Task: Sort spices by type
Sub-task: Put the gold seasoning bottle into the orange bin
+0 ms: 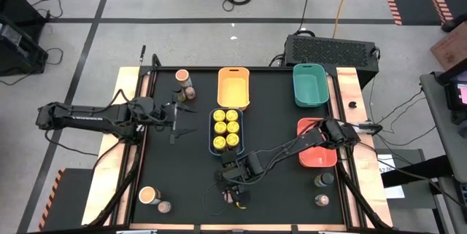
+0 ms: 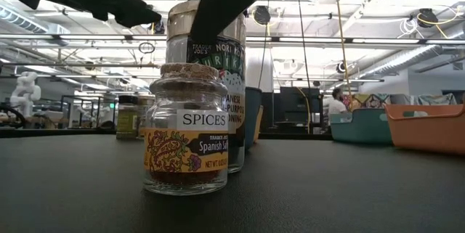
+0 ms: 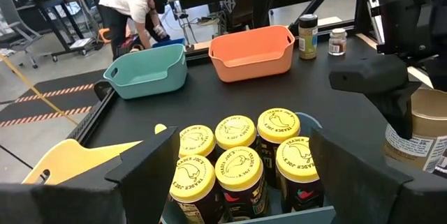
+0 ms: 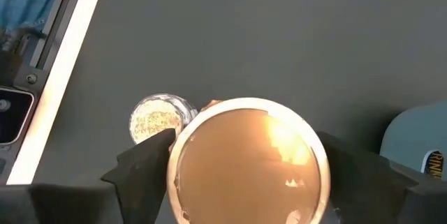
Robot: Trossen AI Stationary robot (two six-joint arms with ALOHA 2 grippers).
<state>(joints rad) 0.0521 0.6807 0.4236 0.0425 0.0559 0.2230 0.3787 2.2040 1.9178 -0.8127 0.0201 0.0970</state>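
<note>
Holding six yellow-lidded jars (image 1: 225,129), a blue tray (image 1: 226,150); right jaws (image 4: 244,182) pinching one tub (image 4: 249,161).

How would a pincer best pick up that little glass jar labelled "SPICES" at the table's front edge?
Probably from straight above, pinching the round glass body of the spice jar just under its lid. It stands upright, and a taller jar stands close behind, so a sideways approach looks cramped.

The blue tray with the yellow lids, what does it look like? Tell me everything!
The blue tray is a small plastic-looking rectangle with rounded corners, flat on the black table's middle. Six yellow-lidded spice jars stand upright inside, filling it in two rows of three. The empty yellow tray lies just behind it. No claw touches it.
</note>
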